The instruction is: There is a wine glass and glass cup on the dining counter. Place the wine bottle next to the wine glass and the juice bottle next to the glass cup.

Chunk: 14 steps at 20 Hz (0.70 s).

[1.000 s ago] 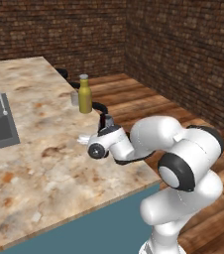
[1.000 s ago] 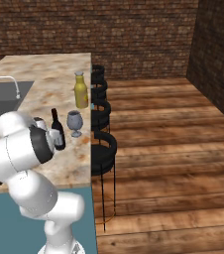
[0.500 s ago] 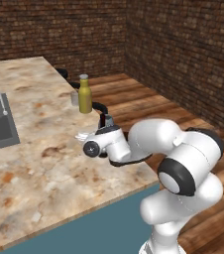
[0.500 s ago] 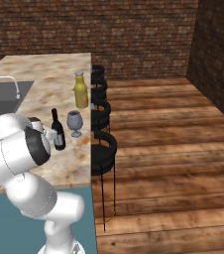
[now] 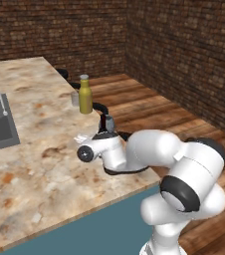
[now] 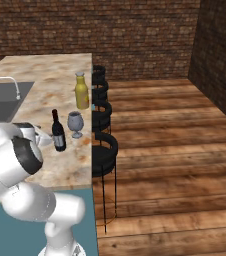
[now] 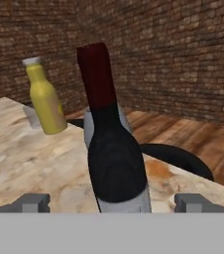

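Wine bottle stands beside the glass, fingers apart

The slim near-black wine bottle (image 6: 58, 132) stands upright on the marbled stone bench (image 6: 50, 85), just beside the rounded grey-blue wine glass (image 6: 75, 123); the fingers (image 7: 34, 202) are drawn back short of it, spread wide, seemingly not gripping it.

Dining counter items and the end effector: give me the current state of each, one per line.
wine bottle: upright on the counter, right beside the wine glass, not gripped.
wine glass: upright, looks empty.
juice bottle: upright, cap on, by the counter's stool-side edge.
glass cup: upright, partly hidden behind the juice bottle, close beside it.
end effector: open, fingertips spread and drawn back from the wine bottle, not touching it.
dining counter: sink basin looks empty.
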Motion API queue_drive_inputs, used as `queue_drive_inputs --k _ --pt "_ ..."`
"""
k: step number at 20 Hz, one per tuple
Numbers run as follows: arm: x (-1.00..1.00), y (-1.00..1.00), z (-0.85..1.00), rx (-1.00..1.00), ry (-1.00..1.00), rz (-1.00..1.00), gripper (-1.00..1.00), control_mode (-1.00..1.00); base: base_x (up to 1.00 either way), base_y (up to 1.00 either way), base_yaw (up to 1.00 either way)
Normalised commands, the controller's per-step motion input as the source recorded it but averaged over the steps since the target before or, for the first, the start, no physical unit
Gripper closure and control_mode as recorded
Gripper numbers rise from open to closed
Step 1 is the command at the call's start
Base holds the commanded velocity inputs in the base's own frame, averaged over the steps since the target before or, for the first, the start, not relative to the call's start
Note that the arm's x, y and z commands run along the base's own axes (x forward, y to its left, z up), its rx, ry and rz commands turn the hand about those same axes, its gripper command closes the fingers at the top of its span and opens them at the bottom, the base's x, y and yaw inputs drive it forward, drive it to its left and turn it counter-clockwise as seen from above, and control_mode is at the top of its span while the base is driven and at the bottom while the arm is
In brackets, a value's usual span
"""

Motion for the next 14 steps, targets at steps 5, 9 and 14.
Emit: queue_drive_inputs --k 5,9,14 --pt "-0.54 0.00 0.03 0.11 -0.04 -0.02 -1.00 -1.00 0.00 0.00 0.00" --pt "-0.54 -0.07 0.26 0.20 0.00 0.00 -1.00 -1.00 0.00 0.00 0.00" --pt "-0.48 -0.13 0.41 0.29 0.15 0.00 -1.00 -1.00 0.00 0.00 0.00"
